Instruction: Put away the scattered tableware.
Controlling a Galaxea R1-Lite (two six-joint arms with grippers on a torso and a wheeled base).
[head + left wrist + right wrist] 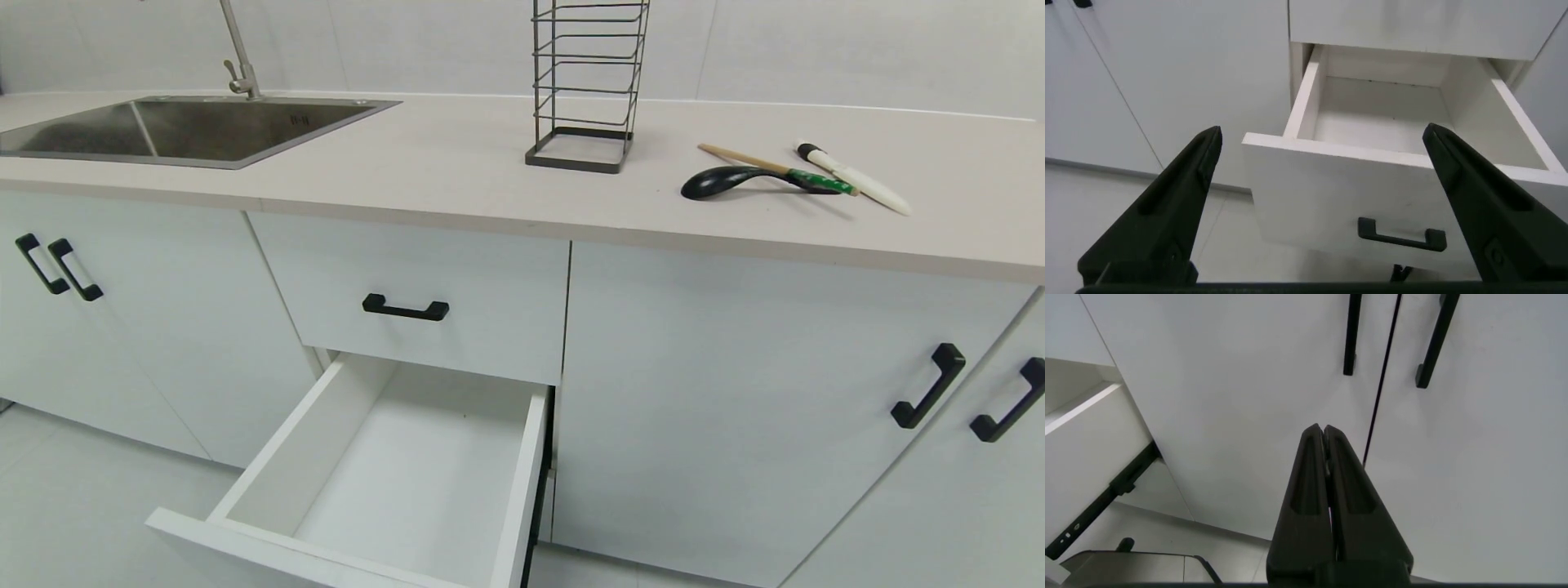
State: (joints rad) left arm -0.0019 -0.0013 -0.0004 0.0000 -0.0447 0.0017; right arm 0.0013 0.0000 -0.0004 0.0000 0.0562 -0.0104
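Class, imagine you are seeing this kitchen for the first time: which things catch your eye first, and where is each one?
The lower drawer stands pulled wide open beneath the closed drawer. On the countertop, toward the right, three utensils lie close together: a black spoon, a wooden utensil with a green end and a white utensil with a black tip. A tall wire rack stands just left of them.

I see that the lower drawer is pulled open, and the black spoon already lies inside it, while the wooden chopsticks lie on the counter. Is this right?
Not quite. The lower drawer is open, but the black spoon is not in it: it lies on the counter, next to the wooden chopsticks. The head view shows this.
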